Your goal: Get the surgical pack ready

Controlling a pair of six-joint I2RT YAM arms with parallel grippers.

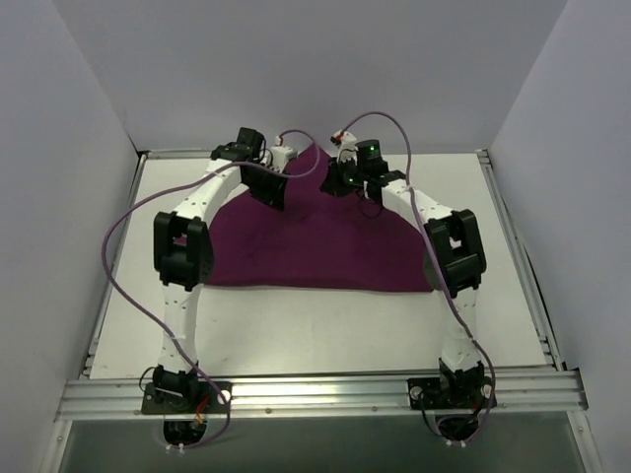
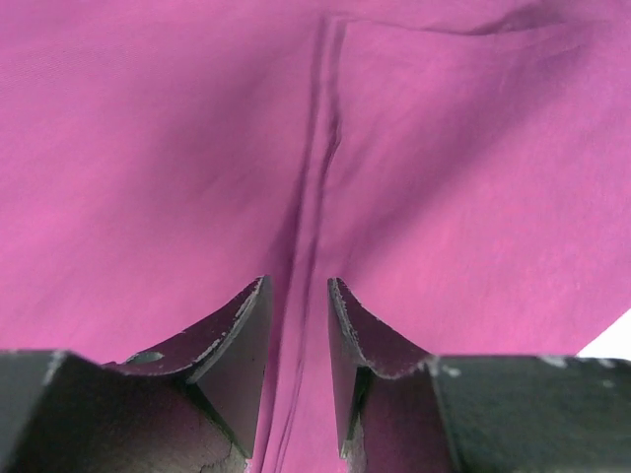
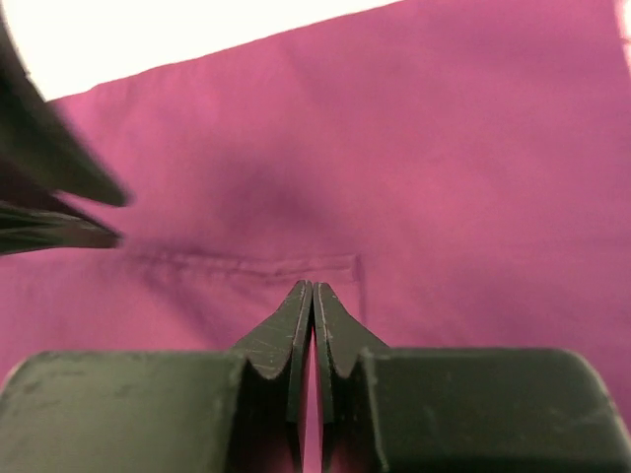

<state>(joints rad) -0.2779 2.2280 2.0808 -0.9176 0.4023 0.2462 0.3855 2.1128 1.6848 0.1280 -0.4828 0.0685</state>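
The surgical pack's dark purple cloth (image 1: 315, 246) lies on the white table as a broad triangle, its tip at the far middle. Both grippers are over that far tip. My left gripper (image 1: 274, 189) hangs just above the cloth (image 2: 148, 148), and a stitched seam (image 2: 320, 148) runs up between its fingers. The left gripper (image 2: 298, 281) is open by a narrow gap and holds nothing. My right gripper (image 1: 345, 179) is shut, with its tips (image 3: 313, 284) together at a hem corner of the cloth (image 3: 444, 148). No fabric shows pinched between them.
Bare white table (image 1: 296, 335) lies in front of the cloth, and white walls enclose the back and both sides. A metal rail (image 1: 315, 389) carries the arm bases at the near edge. Dark blurred fingers (image 3: 59, 197) of the other arm show at the left of the right wrist view.
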